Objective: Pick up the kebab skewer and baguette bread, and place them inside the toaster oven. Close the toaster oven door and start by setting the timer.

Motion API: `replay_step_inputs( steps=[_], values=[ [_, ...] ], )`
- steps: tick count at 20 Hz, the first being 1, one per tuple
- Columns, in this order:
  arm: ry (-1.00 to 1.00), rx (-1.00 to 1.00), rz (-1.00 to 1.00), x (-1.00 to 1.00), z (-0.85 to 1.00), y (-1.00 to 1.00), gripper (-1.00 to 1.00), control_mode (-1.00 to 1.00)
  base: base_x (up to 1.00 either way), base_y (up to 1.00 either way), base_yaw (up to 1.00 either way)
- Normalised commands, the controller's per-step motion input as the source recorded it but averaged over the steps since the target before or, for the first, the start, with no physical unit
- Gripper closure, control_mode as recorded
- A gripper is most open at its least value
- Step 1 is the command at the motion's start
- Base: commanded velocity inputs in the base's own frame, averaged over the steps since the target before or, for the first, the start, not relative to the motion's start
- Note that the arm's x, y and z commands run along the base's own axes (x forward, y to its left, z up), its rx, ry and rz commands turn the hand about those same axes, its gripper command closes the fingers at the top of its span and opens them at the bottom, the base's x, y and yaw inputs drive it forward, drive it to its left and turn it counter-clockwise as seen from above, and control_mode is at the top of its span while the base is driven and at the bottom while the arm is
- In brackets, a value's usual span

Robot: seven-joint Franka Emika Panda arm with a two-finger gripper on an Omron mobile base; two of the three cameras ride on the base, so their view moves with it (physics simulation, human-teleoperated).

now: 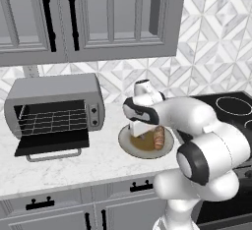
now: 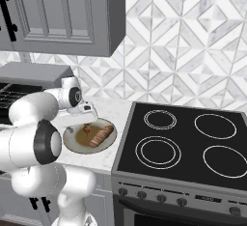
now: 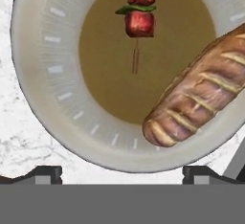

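One plate (image 3: 43, 98) on the counter (image 1: 98, 162), and on it one kebab skewer (image 3: 139, 15) and one baguette bread (image 3: 201, 101), the skewer over the plate's brown middle, the loaf lying across its rim. The gripper (image 3: 122, 173) hangs right over the plate, fingertips (image 3: 45, 174) spread wide with nothing between them. The left base view adds one toaster oven (image 1: 54, 108) at the counter's left end, its toaster oven door (image 1: 51, 143) dropped open. The right base view brings in a stovetop (image 2: 188, 145) with four burners.
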Motion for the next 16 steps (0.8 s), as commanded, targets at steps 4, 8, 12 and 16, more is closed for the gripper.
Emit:
replay_step_inputs(
  steps=[4, 8, 12, 16],
  values=[
    [0.04, 0.00, 0.00, 0.31, -0.30, 0.34, -1.00, -1.00, 0.00, 0.00, 0.00],
    [0.02, 0.00, 0.00, 0.26, -0.26, 0.00, -1.00, -1.00, 0.00, 0.00, 0.00],
    [0.03, 0.00, 0.00, 0.35, -0.26, 0.00, -1.00, -1.00, 0.00, 0.00, 0.00],
    [0.05, 0.02, 0.00, 0.47, -0.32, 0.00, -1.00, -1.00, 0.00, 0.00, 0.00]
  ],
)
